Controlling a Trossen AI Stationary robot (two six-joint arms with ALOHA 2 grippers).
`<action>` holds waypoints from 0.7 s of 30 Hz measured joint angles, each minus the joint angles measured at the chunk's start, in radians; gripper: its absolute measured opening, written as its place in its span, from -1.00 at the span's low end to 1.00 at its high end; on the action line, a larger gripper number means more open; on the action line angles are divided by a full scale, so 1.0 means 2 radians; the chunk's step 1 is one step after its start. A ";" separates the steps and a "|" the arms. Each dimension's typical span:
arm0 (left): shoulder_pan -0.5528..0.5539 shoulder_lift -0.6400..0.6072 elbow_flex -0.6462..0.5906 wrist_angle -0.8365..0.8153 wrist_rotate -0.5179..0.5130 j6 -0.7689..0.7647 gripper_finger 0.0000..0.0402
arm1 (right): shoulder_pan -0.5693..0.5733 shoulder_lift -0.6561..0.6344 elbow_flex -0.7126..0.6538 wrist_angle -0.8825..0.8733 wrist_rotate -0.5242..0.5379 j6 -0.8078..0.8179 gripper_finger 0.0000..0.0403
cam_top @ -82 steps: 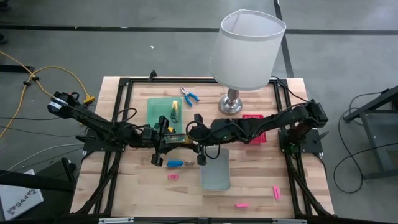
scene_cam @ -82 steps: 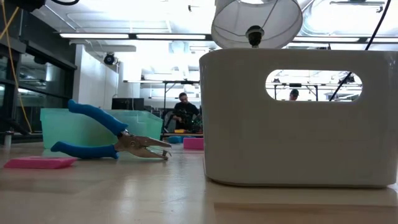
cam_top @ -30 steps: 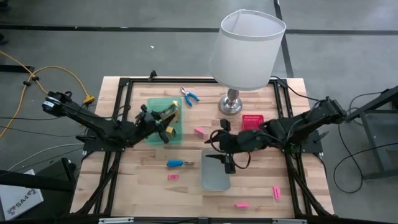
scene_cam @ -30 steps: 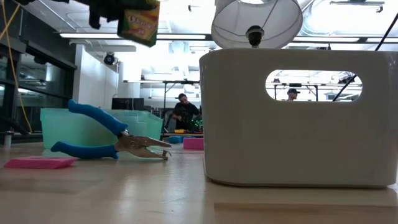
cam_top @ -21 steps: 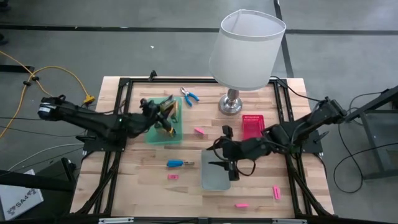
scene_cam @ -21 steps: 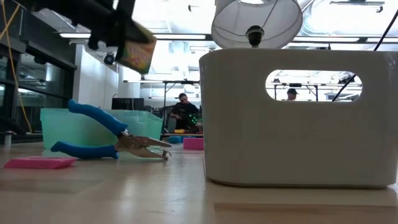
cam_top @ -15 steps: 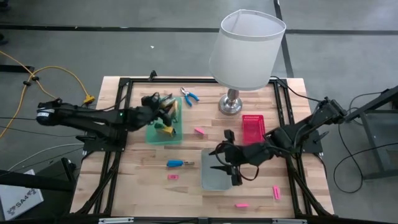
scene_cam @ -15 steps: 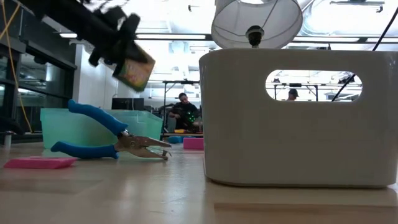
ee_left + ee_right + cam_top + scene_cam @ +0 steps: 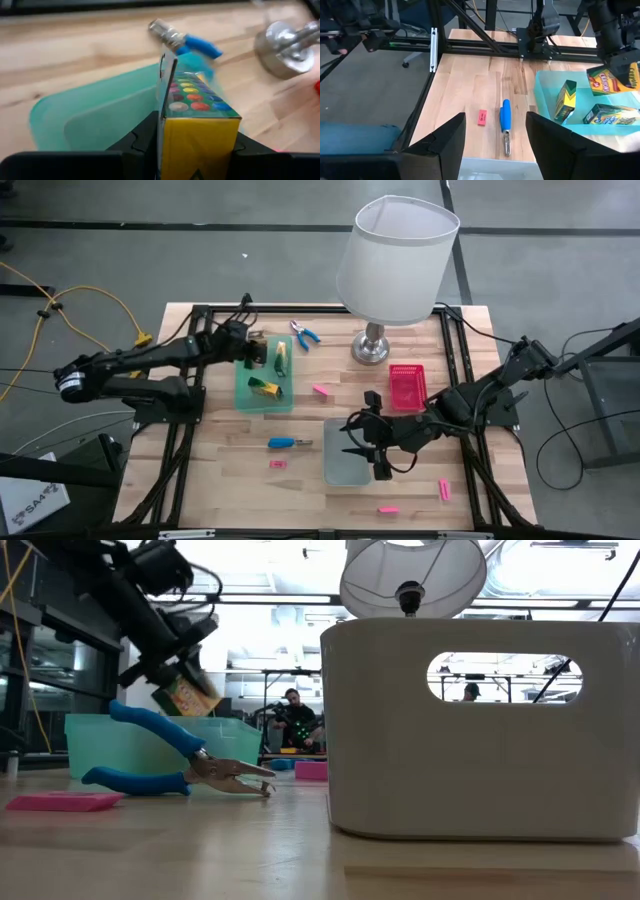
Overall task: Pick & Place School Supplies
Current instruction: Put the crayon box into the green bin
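My left gripper hovers over the green tray, shut on a yellow-and-green crayon box; the low view shows that box above the tray's rim. Two more crayon boxes are in the tray. My right gripper is open over the grey tray with nothing between its fingers. A blue-handled screwdriver lies on the table. Blue-handled pliers lie beyond the green tray. A pink bar lies between the trays. My left gripper pinches the crayon box between its two fingers, one on each long side, near one end. The fingers slant down from the table's left. The box is tilted and hangs clear above the green tray.
A big white-shaded lamp stands at the far middle on a metal foot. A pink tray sits right of centre. More pink bars lie near the front edge. A black frame borders the table.
My left gripper has carried the crayon box toward the table's far edge and down over the green tray, and the box has tipped from level to slanting. My right gripper has drifted toward the near edge over the grey tray, opening wider.
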 joint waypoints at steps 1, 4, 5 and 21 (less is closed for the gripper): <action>0.012 0.000 0.000 -0.010 0.013 0.000 -0.47 | 0.000 0.000 0.000 0.000 0.000 0.000 -0.01; 0.040 0.000 0.000 -0.033 0.037 -0.004 -0.47 | 0.000 0.000 0.000 -0.001 -0.001 0.000 -0.02; 0.048 0.000 0.000 -0.039 0.042 -0.004 -0.47 | 0.000 0.000 0.000 -0.001 -0.001 0.000 -0.02; 0.079 0.121 0.033 -0.054 0.095 -0.007 -0.47 | 0.001 0.000 0.000 -0.001 -0.002 0.010 -0.04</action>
